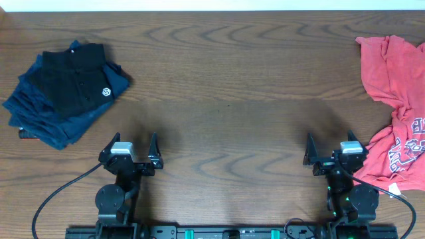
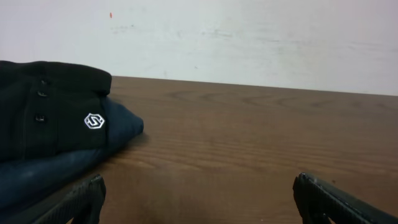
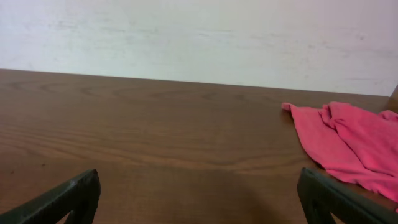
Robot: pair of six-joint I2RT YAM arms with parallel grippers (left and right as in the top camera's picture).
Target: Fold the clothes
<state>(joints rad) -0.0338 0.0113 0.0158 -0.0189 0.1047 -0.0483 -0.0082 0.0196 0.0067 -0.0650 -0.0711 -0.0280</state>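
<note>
Overhead, the T-shirt [image 1: 395, 126] lies crumpled at the table's [image 1: 226, 79] right edge, its white-and-navy lettering [image 1: 406, 147] too creased to read. The right gripper [image 1: 330, 143] is raised just left of it, jaws wide. The left gripper [image 1: 136, 141], equally spread, is well apart from it, near a black garment [image 1: 76, 79] with a white hexagon logo [image 1: 106, 92].

Left wrist: the logo lies ahead-left, fingers [image 2: 81, 202] far apart.

Right wrist: the T-shirt lies ahead-right, untouched.

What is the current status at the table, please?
Left tool open, right tool open, both empty. Red T-shirt crumpled at right edge, untouched. Folded dark garments far left, apart from it.
</note>
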